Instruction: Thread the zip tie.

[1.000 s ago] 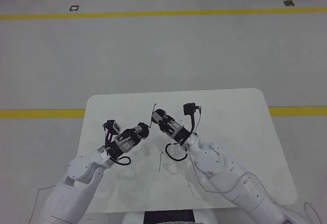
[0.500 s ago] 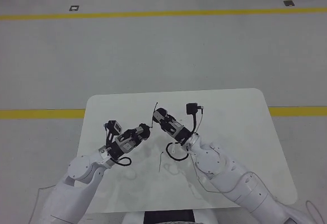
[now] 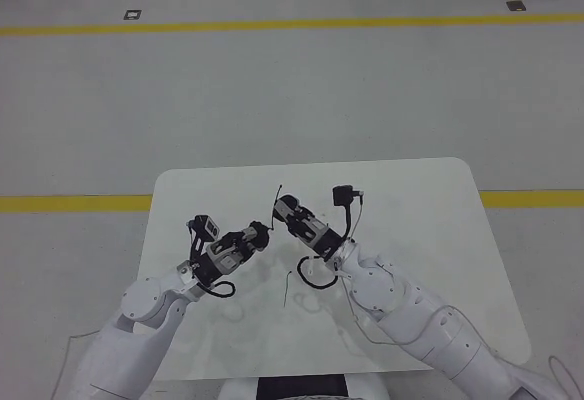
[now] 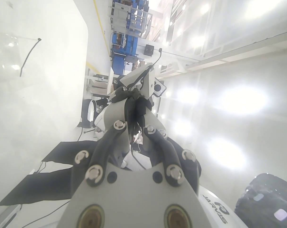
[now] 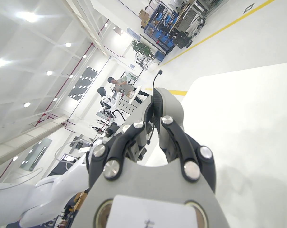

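Gripping a black zip tie (image 5: 154,84), the right pincer (image 5: 154,105) has its fingers clamped on the strap. The square head stands free just past the fingertips, and the rest of the strap runs back between the fingers and curls away behind them. From above, this pincer (image 3: 280,207) is over the middle of the white table (image 3: 422,200), with the tie (image 3: 277,194) poking out beyond its tip, away from the robot.

The left pincer (image 3: 259,236) is just beside the right one, tip towards tip, with only a small gap between them. In its own wrist view, the left pincer (image 4: 134,117) has its fingers drawn together, dark pads meeting. I cannot tell whether anything is caught between them. Straight ahead of it, the held tie (image 4: 157,59) rises above the right pincer's fingers.

A second zip tie (image 3: 287,284) lies loose on the table, on the robot's side of both pincers and apart from them. It is slightly bowed, with its head at one end (image 4: 28,56).
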{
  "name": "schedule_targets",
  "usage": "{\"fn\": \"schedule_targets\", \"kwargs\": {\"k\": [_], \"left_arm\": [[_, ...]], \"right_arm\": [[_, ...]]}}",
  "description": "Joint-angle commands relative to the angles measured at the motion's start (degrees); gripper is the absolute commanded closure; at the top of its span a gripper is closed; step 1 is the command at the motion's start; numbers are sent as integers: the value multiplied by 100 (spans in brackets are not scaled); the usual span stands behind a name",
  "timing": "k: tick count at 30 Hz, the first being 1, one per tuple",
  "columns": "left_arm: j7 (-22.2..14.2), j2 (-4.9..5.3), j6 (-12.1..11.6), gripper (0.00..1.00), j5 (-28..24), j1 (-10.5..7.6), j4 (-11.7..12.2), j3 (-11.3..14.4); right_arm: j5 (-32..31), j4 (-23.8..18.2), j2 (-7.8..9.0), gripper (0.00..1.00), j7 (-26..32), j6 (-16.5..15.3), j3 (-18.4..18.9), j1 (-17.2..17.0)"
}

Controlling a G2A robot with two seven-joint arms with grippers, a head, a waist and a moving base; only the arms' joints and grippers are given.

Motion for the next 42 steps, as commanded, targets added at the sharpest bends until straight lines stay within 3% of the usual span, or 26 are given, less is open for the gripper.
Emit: {"fn": "schedule_targets", "kwargs": {"k": [1,18,31,42], "left_arm": [[54,3,-50,100,79,15,-15,3],[744,11,-682,100,1191,151,-128,145],[865,21,-812,100,1306,174,-140,159],[905,31,-774,100,1373,163,-127,186]], "right_arm": [[41,24,9,100,0,0,-26,15],[306,191,-20,100,4,0,-135,84],[206,237,-71,100,144,0,-150,86],[212,230,-89,100,94,0,-65,35]]}}
